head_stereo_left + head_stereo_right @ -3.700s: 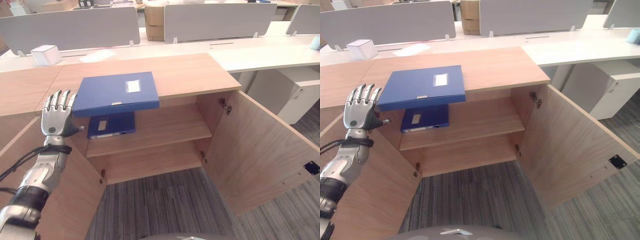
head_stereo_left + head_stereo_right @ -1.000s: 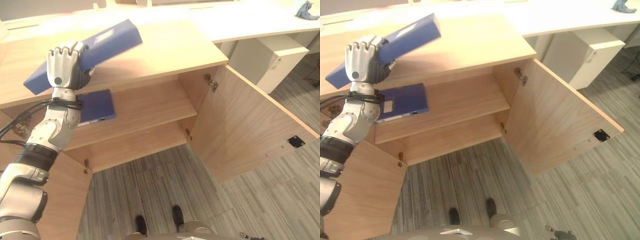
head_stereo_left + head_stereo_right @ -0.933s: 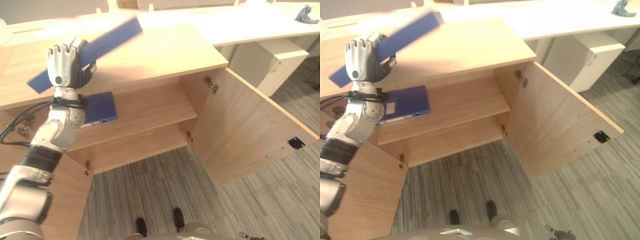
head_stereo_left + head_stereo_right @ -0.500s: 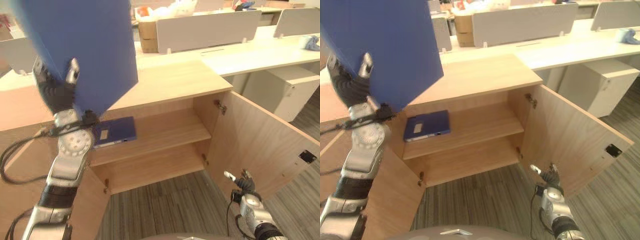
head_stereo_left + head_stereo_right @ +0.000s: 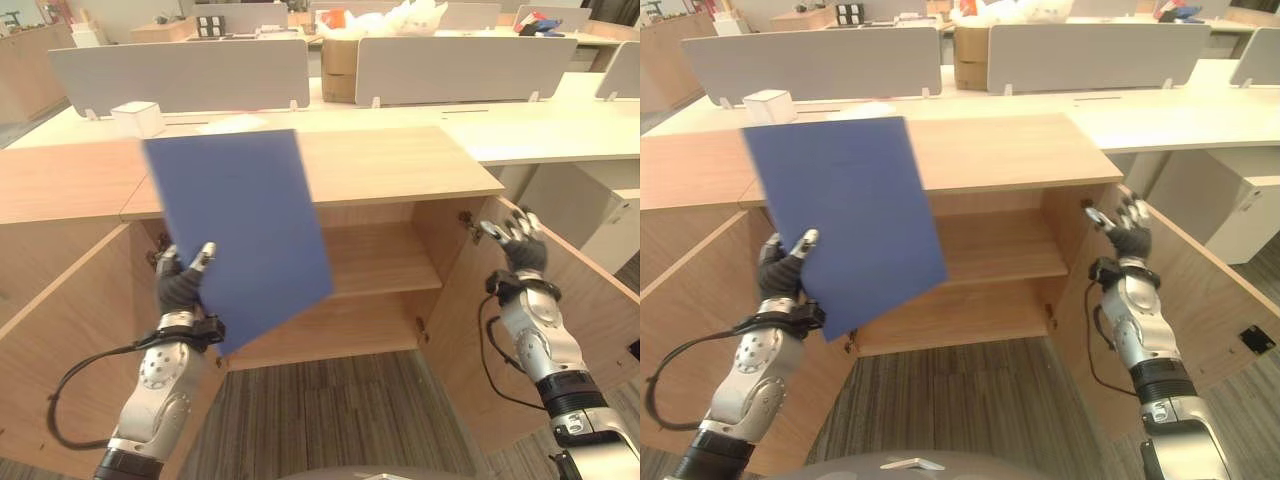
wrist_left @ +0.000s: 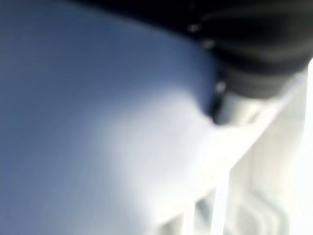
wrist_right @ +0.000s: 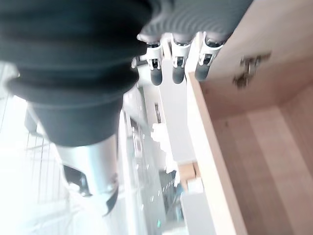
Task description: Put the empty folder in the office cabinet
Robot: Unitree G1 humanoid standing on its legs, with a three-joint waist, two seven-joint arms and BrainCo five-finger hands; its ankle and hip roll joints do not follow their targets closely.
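Two open doors flank the cabinet (image 5: 400,180), its upper shelf (image 5: 375,265) bare on the right side. Held upright in front of the opening, the blue folder (image 5: 235,230) is pinched at its left edge by the left hand (image 5: 180,290), fingers behind and one fingertip on the front. To place it well, I'd lay it flat, then slide it onto that shelf. With fingers spread and empty, the right hand (image 5: 1128,232) hovers by the right door (image 5: 560,330).

Office: partitioned desks (image 5: 420,110), cabinet (image 5: 400,165).
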